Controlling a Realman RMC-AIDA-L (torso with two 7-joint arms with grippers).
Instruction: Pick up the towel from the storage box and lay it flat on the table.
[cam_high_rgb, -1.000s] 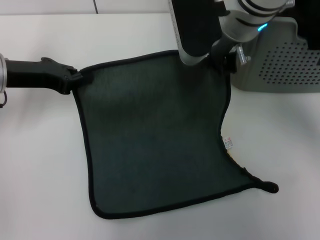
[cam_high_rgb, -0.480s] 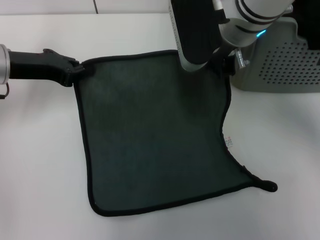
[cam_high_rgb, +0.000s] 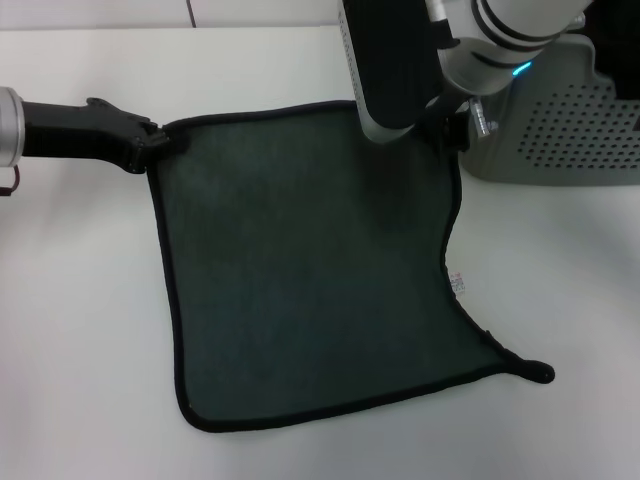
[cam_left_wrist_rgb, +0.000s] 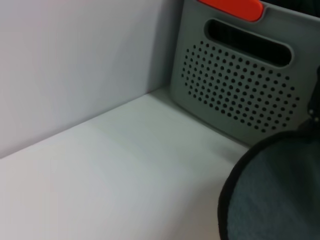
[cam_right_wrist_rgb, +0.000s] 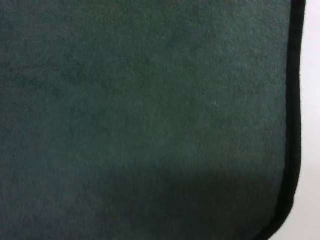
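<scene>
Currently the left gripper (cam_high_rgb: 155, 143) is pinched on the towel's (cam_high_rgb: 310, 265) far-left corner, at about 10 o'clock of the cloth in the head view. The arm comes in low from 9 o'clock, probably to keep that edge taut and stop the corner curling.

The right gripper (cam_high_rgb: 455, 125) sits at the far-right corner, about 1 o'clock. It's gripping the corner. Its wrist camera sees only cloth and black edging, so it's low over the fabric.

The towel is spread out, its near part on the table (cam_high_rgb: 80, 330) and its far edge held up by both grippers, dark side up, mostly flat. The right edge waves inward near the white label (cam_high_rgb: 457, 285), and the near-right corner at 5 o'clock is twisted into a small tail. The box (cam_high_rgb: 560, 125) stands at 2 o'clock, just beside the towel's far-right corner.

Versus half a second ago: practically nothing moved; both arms hold position. Looks like the pause before release.
</scene>
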